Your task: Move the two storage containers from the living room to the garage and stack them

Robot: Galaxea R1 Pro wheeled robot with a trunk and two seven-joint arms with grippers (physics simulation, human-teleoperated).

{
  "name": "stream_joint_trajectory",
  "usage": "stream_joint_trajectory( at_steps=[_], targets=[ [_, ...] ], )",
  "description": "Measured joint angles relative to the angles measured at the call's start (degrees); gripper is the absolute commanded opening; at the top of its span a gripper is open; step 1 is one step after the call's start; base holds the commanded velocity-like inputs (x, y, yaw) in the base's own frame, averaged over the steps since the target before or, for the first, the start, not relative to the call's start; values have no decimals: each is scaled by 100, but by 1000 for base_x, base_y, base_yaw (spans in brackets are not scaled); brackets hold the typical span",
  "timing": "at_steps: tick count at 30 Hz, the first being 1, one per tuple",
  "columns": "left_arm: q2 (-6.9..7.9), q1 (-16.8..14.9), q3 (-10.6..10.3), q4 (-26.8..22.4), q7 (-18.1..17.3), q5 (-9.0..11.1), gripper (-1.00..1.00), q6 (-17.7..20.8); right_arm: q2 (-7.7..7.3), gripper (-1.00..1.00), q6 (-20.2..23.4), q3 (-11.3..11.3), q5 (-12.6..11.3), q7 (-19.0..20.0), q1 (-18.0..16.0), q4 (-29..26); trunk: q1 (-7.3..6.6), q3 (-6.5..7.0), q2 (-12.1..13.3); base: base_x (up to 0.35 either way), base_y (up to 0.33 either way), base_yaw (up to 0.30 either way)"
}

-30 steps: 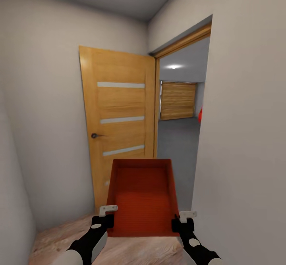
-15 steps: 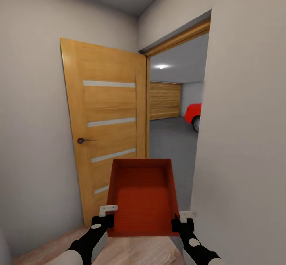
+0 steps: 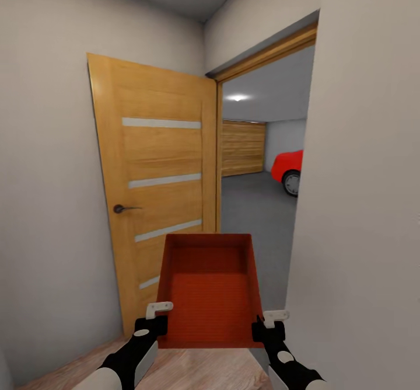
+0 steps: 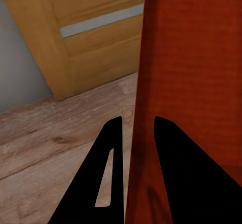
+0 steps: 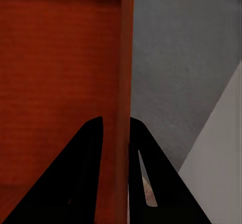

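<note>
Now lining up on the garage doorway with one storage container [image 3: 209,288] carried out front.
Holds the container level at chest height, left jaws clamped on its left wall and right jaws clamped on its right wall, well short of the concrete floor [image 3: 256,215] beyond the threshold. Sees the whole head view shifted since a second ago, so reads that as the camera turning, not the things: open wooden door [image 3: 154,174] now wider to the left, red car [image 3: 290,168] now in sight through the gap. Judges the carry about ready to pass through. Picks up light plank floor [image 4: 50,138] under the left wrist, grey concrete and a white wall edge [image 5: 222,158] under the right.
</note>
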Motion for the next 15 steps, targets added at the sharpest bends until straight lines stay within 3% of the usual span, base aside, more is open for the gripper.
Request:
stream_joint_trajectory(
  at_steps=[8,15],
  targets=[
    [-1,-1,3,1,-2,-4,-100,0,-1,-100,-2,1,-3,-1,1,0,0,0,0,5,0,-243],
    [1,-1,6,1,-6,-5,-100,0,1,-100,1,8,-11,-3,1,-1,-2,0,-1,180,1,-267]
  ],
)
